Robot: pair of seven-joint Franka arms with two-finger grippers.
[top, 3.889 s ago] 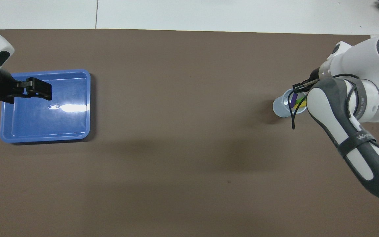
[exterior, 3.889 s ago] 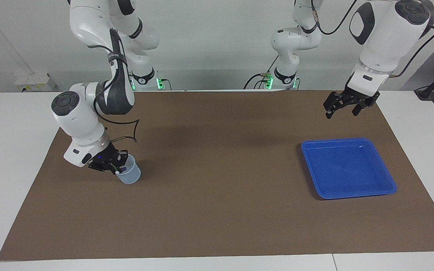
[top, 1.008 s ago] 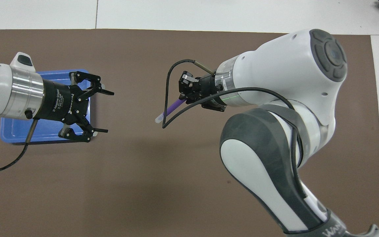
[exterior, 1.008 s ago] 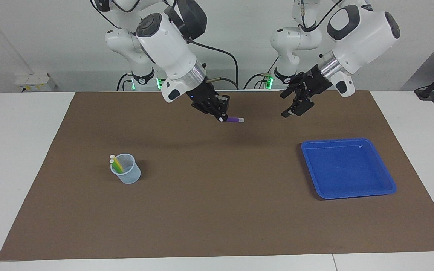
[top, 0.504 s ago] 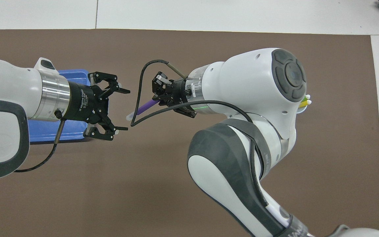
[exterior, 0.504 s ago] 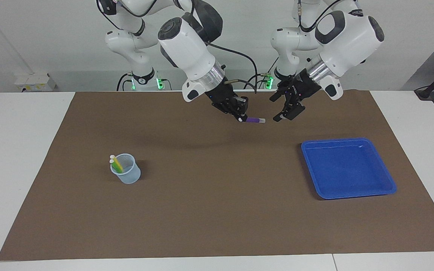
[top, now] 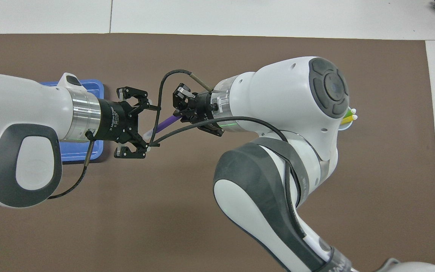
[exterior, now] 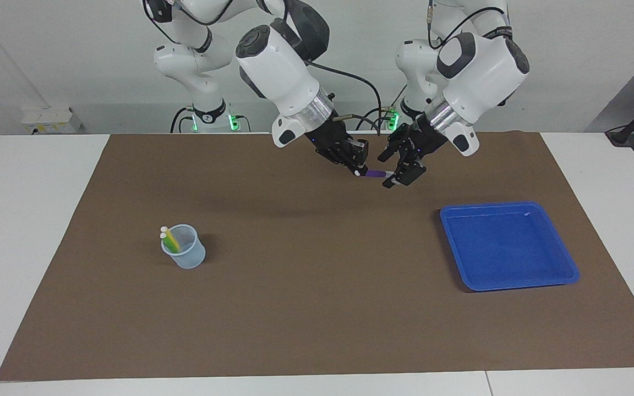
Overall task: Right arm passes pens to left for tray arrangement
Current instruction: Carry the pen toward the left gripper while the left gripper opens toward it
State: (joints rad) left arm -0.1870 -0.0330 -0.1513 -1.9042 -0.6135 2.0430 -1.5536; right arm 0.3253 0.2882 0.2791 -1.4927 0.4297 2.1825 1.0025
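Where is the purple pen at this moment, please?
The purple pen is in the air over the mat's middle, gripped by the right gripper, with its free end between the open fingers of the left gripper.

White arms (exterior: 281, 63), black hands (top: 128, 122)

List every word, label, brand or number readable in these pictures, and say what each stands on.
"2F Adaptive Gripper": white print on the black body of the left gripper, overhead view; the smaller lines under it are too small to read.
"WA...": dark grey band low on the white right arm, cut off by the picture's edge.
Nothing else readable.
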